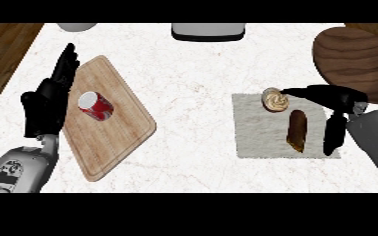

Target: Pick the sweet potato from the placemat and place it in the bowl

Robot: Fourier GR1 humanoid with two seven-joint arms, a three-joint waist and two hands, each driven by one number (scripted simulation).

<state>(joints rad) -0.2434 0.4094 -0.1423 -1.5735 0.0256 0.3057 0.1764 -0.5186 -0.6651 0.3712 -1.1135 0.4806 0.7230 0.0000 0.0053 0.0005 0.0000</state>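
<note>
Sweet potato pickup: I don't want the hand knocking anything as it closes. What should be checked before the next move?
1. The sweet potato lies on the placemat: ok.
2. The right hand is open beside it: ok.
3. Fingers curled round the sweet potato: not ok, none yet.
4. The swirled round item sits at a fingertip; touching or apart: cannot tell.
5. The bowl is in view beyond the hand: ok.
6. The left hand rests open by the cutting board, out of the way: ok.
</note>
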